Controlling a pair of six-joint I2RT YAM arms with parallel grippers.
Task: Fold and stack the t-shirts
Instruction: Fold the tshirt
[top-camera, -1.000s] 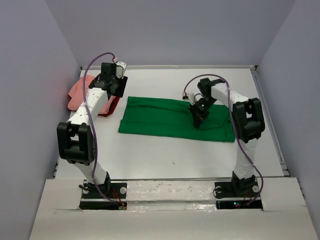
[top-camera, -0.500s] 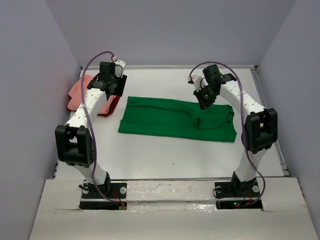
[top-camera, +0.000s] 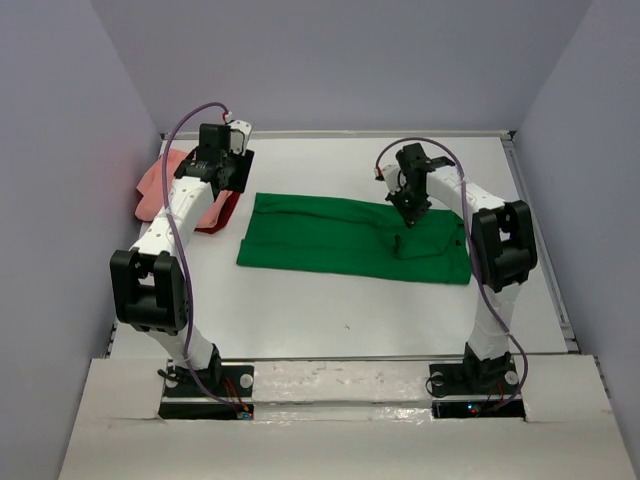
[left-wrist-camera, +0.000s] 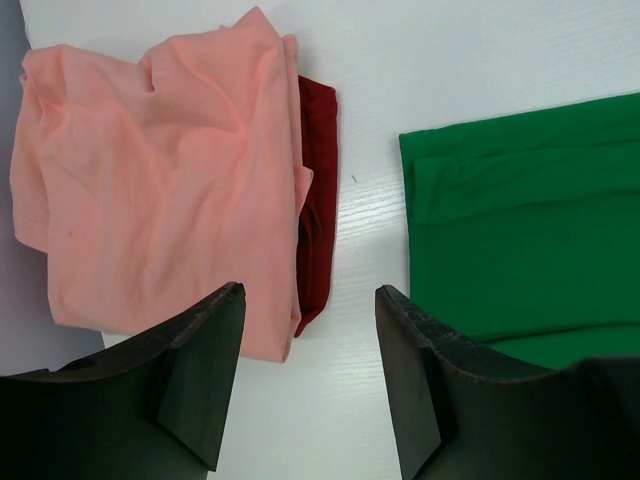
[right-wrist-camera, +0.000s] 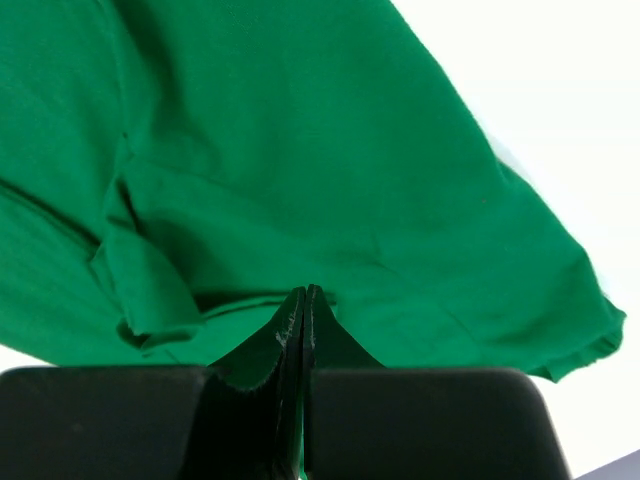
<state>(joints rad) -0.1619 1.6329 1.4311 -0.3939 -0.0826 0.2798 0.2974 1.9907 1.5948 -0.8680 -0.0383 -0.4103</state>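
The bright green t-shirt (top-camera: 340, 235) lies spread across the table's middle as a long folded band, with a small wrinkle near its right end. Just above the far edge of that right half, my right gripper (top-camera: 410, 208) is shut. In the right wrist view its jaws (right-wrist-camera: 305, 292) meet over the green cloth (right-wrist-camera: 300, 150), and no cloth shows pinched between them. The salmon-pink t-shirt (top-camera: 160, 180) lies crumpled at the far left on top of a dark red cloth (top-camera: 222, 212). My left gripper (top-camera: 225, 170) hangs open and empty above bare table (left-wrist-camera: 310, 295), between the pink shirt (left-wrist-camera: 160, 170) and the green one (left-wrist-camera: 520, 230).
The white table (top-camera: 330, 310) is boxed in by grey walls on the left, back and right. A raised rim (top-camera: 545, 240) runs along its right side. Both arm bases stand at the near edge.
My right gripper moved across the green shirt's right half toward its far edge, still shut, leaving a small wrinkle. The left arm stayed put.
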